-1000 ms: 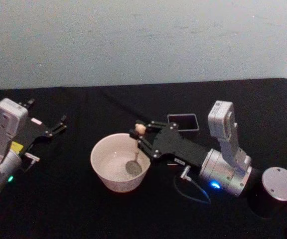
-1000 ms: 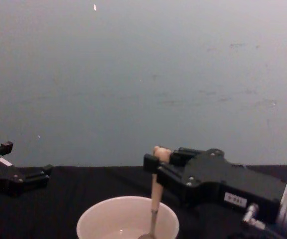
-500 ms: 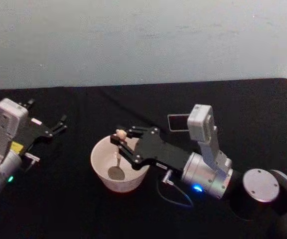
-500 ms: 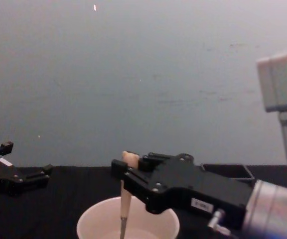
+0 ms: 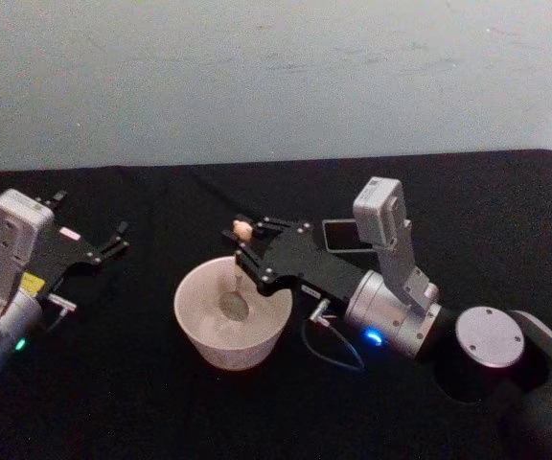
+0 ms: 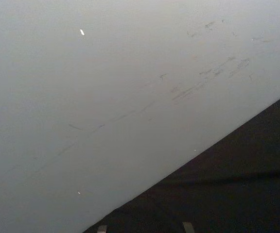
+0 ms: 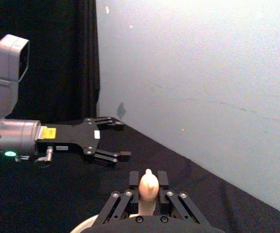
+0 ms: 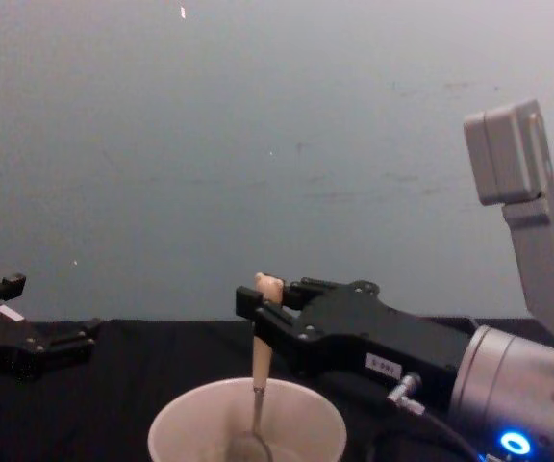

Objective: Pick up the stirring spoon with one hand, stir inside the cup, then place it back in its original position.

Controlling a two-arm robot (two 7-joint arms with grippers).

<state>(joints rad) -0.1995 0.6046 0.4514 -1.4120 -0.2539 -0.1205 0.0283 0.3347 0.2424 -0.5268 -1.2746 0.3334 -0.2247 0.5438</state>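
Clenching the stirring spoon (image 8: 259, 361), the right pincer (image 5: 242, 240) holds it near-upright, knob up, bowl inside the cup (image 5: 223, 350).

Bear-knob spoon (image 8: 258, 364) upright, bowl inside cream cup (image 5: 199, 333), pinched by right gripper (image 5: 243, 241); grey holder (image 5: 338, 236) behind.

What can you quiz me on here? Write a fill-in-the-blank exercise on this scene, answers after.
The right gripper is shut on the ____.
That tool's bowl end hangs inside the ____.
The left gripper, parked at the left, has its fingers ____.
Missing: stirring spoon; cup; open.
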